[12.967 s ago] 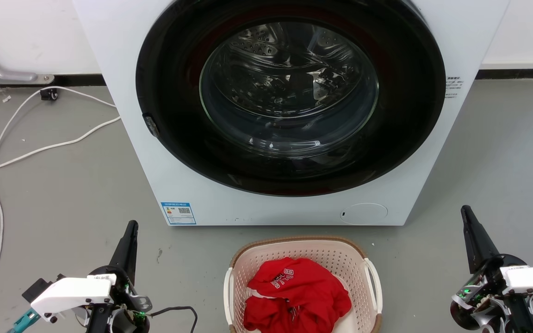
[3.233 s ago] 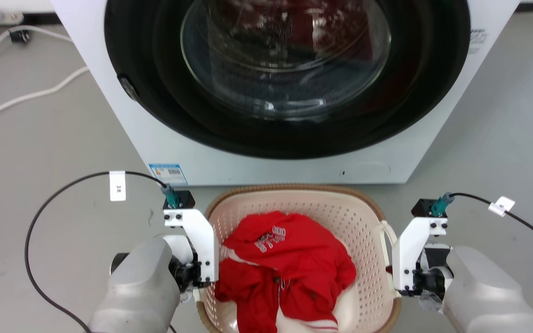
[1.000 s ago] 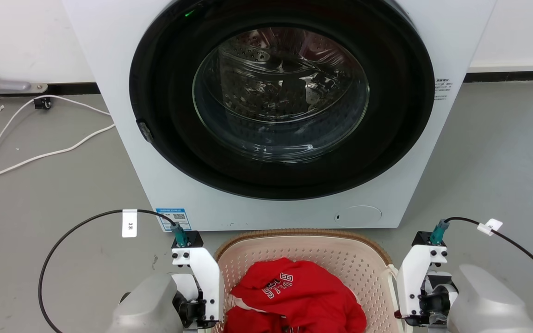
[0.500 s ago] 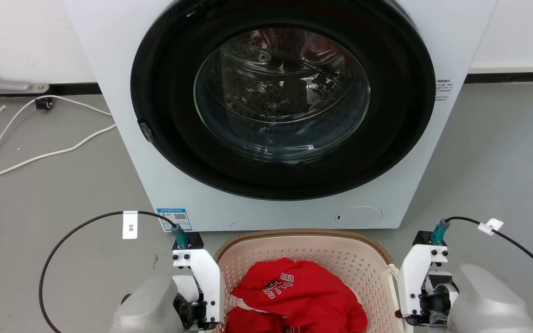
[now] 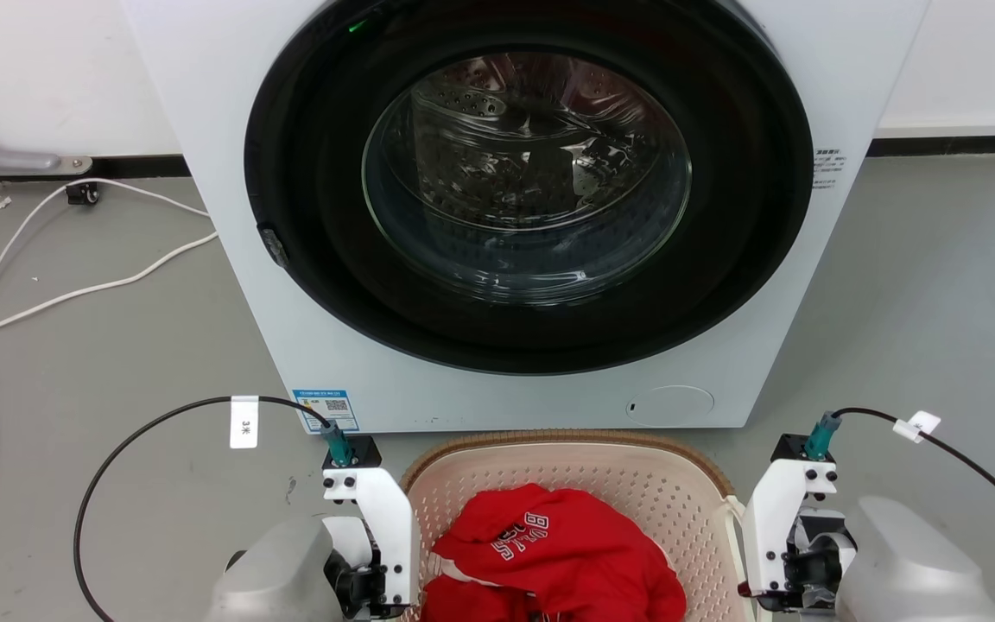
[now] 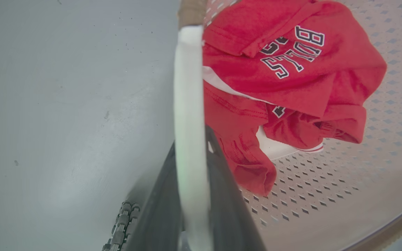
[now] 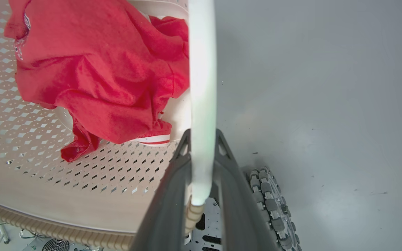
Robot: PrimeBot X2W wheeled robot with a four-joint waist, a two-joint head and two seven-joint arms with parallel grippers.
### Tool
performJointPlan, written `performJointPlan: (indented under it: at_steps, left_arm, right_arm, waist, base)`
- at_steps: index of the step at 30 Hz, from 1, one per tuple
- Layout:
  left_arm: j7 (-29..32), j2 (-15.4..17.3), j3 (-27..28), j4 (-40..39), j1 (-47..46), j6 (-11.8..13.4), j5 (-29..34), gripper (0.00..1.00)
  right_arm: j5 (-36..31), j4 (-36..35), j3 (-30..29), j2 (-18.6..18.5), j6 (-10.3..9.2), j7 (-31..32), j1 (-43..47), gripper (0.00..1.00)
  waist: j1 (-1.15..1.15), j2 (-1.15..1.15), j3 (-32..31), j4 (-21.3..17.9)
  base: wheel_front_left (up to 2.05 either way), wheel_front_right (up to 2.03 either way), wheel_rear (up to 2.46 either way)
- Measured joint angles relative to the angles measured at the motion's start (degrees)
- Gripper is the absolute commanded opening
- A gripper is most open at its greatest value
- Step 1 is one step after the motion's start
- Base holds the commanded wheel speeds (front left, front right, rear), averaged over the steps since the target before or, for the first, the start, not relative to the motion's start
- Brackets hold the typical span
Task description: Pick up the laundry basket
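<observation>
Raising both arms together, slow and level, looks like the way to do this lift well. The rounded cream-pink perforated plastic laundry basket [image 5: 636,497] with its brown woven-look rim sits at 6 o'clock in the head view, between the two wrists. Whether its base has left the floor cannot be told. The left gripper [image 6: 191,146] is closed on the white plastic left handle [image 6: 187,80] at the basket's 9 o'clock side, one dark finger against each face of the strap with no gap showing. The right gripper [image 7: 202,136] is clamped the same way on the white right handle [image 7: 202,69] at 3 o'clock. Both handles look thin and smooth, so an uneven pull would probably let one slide through the fingers or tip the load.

Around it, the big white front-loading washing machine [image 5: 480,397] with its dark round glass door [image 5: 523,173] stands at 12 o'clock, near the basket's far rim. It is the main obstacle, since a forward swing could knock it. A crumpled red jersey [image 5: 549,553] with white lettering lies loose inside the basket and may shift the weight. A white cable [image 5: 74,285] trails over the grey floor [image 5: 938,302] at 9 to 10 o'clock, well apart. Black wrist cables [image 5: 195,403] loop beside the arms, near enough to snag
</observation>
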Motion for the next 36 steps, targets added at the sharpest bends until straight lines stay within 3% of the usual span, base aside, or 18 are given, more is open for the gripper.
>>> performJointPlan:
  at_steps: [36]
  left_arm:
    - [-0.8, 0.2, -3.4, 0.4, -0.1, 0.0, -3.8, 0.0]
  right_arm:
    - [-2.2, 0.0, -2.5, 0.3, 0.0, 0.2, 0.4, 0.0]
  waist:
    - [0.0, 0.0, 0.5, 0.2]
  base:
    - [0.0, 0.0, 0.0]
